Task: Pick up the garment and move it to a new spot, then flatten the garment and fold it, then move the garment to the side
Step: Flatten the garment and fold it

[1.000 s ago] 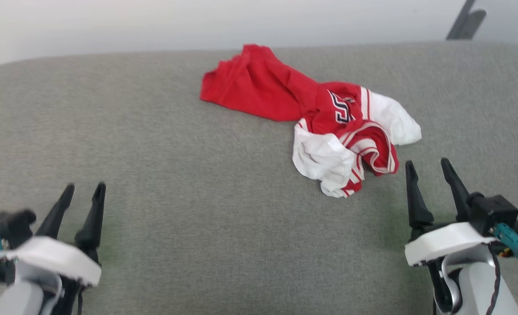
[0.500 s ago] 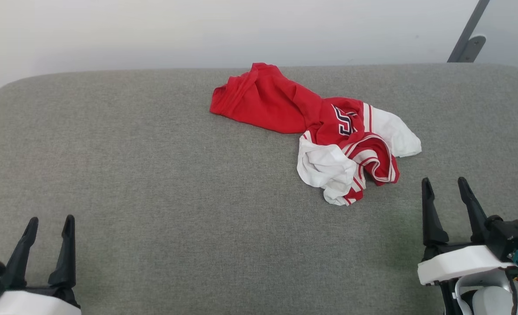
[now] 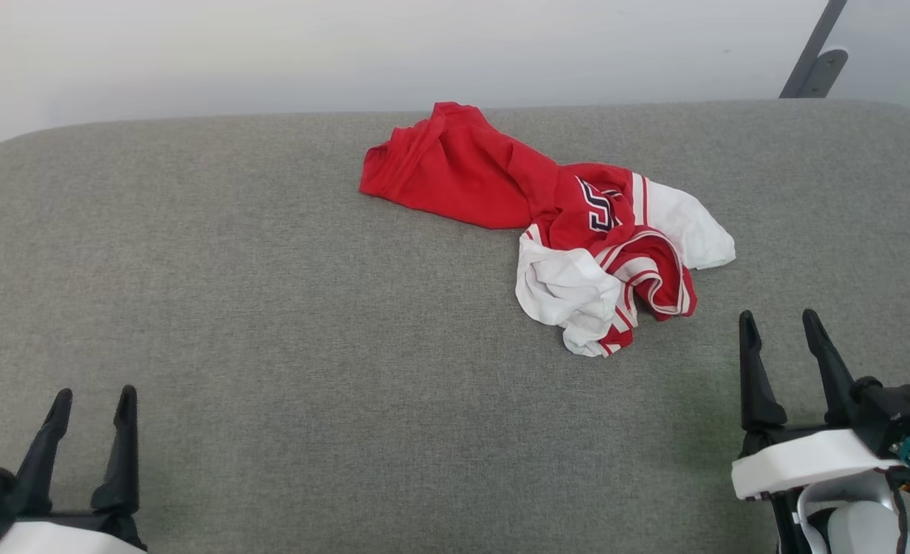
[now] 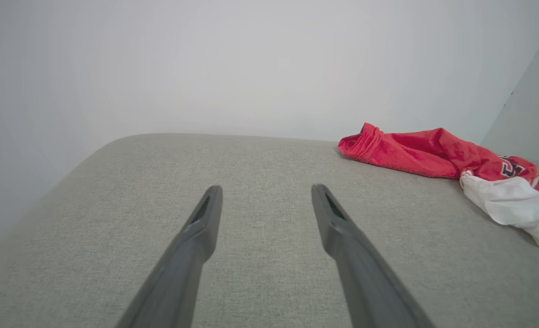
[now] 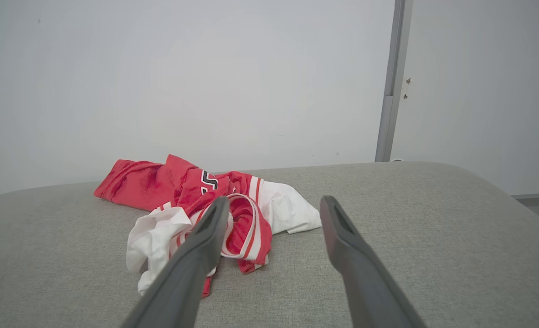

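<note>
The garment (image 3: 547,215) lies crumpled on the grey padded surface (image 3: 270,269), right of centre toward the far edge: red body, white sleeves, striped trim, part of a black numeral showing. It appears too in the left wrist view (image 4: 433,152) at the right and in the right wrist view (image 5: 205,200) just ahead of the fingers. My right gripper (image 3: 779,323) stands open near the front right, a short way in front of the garment, touching nothing. At the front left, my left gripper (image 3: 93,400) is open and empty, far from the cloth.
A pale wall (image 3: 347,54) runs behind the padded surface. A grey metal post (image 3: 812,54) leans at the back right, also seen in the right wrist view (image 5: 390,91). The surface's rounded edges drop off at left and right.
The head camera tilted, shifting the whole picture. My left gripper drew back toward the lower left corner; the right one dropped slightly lower in the picture. The garment lies unchanged.
</note>
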You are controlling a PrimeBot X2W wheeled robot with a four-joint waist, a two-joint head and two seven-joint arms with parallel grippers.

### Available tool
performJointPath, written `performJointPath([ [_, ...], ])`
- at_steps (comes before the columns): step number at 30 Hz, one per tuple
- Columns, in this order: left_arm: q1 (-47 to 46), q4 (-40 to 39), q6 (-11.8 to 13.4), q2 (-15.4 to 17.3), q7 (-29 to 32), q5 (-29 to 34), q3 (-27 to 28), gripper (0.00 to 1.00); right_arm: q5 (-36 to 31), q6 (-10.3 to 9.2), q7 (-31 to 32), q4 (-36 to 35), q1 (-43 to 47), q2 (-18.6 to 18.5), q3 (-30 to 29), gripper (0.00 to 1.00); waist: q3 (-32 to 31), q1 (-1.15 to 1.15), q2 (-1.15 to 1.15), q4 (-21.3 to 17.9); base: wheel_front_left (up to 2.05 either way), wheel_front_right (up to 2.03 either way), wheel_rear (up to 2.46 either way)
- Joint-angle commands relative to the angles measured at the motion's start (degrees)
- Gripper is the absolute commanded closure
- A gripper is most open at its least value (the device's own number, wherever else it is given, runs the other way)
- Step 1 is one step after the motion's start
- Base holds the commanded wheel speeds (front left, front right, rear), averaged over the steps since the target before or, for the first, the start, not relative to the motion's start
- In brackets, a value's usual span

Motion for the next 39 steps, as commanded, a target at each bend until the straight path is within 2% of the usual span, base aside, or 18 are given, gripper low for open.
performJointPath([
  [1,-0.35,-0.56,0.13,0.57,-0.27,-0.43,-0.75,0.00,0.27,-0.04,-0.01,0.17,-0.87,-0.05,0.25,0.00,0.25,0.00,0.00,-0.20,0.00,0.00,0.00],
  [5,-4.46,-2.57,0.13,3.93,-0.26,-3.19,-5.62,0.00,0.96,-0.04,-0.01,-0.39,-2.08,-0.04,0.42,0.00,2.07,0.00,0.00,-0.90,0.00,0.00,0.00],
  [9,-11.81,-3.43,0.13,11.71,-0.24,-7.04,-14.91,0.00,2.40,-0.04,-0.01,-1.40,-3.43,-0.02,1.33,0.00,5.16,0.00,0.00,-2.52,0.00,0.00,0.00],
  [10,-11.81,-3.43,0.13,11.71,-0.24,-7.04,-14.91,0.00,2.40,-0.04,-0.01,-1.40,-3.43,-0.02,1.33,0.00,5.16,0.00,0.00,-2.52,0.00,0.00,0.00],
  [13,-20.06,-4.82,0.13,17.99,1.91,-10.32,-23.53,0.00,3.75,-0.04,-0.01,-1.62,-4.60,-0.07,2.36,0.00,7.55,0.00,0.00,-4.45,0.00,0.00,0.00],
  [17,-32.35,-7.79,0.13,25.70,7.97,-16.12,-36.51,0.00,5.91,-0.03,-0.01,-2.69,-6.68,-0.02,4.36,0.00,11.73,0.00,0.00,-8.25,0.00,0.00,0.00],
  [21,-44.29,-9.90,0.13,29.64,17.75,-25.03,-48.17,0.00,8.66,-0.04,-0.01,-3.94,-7.66,-0.03,5.82,0.00,15.71,0.00,0.00,-11.86,0.00,0.00,0.00],
  [25,-54.61,-8.44,0.13,29.92,29.63,-32.32,-57.58,0.00,10.98,-0.04,-0.01,-4.84,-7.45,0.00,6.09,0.00,18.49,0.00,0.00,-14.36,0.00,0.00,0.00],
  [28,-60.31,-5.33,0.13,29.24,35.87,-36.95,-61.71,0.00,12.19,-0.04,-0.01,-5.52,-7.58,0.00,6.62,0.00,20.11,0.00,0.00,-16.21,0.00,0.00,0.00],
  [33,-65.74,-0.87,0.13,28.23,40.32,-42.72,-64.88,0.00,14.10,-0.03,-0.01,-6.57,-7.69,0.00,7.48,0.00,21.75,0.00,0.00,-18.82,0.00,0.00,0.00],
  [39,-68.67,2.34,0.13,27.25,42.78,-48.88,-66.64,0.00,14.90,-0.03,-0.01,-6.88,-7.17,0.00,7.91,0.00,22.31,0.00,0.00,-19.95,0.00,0.00,0.00],
])
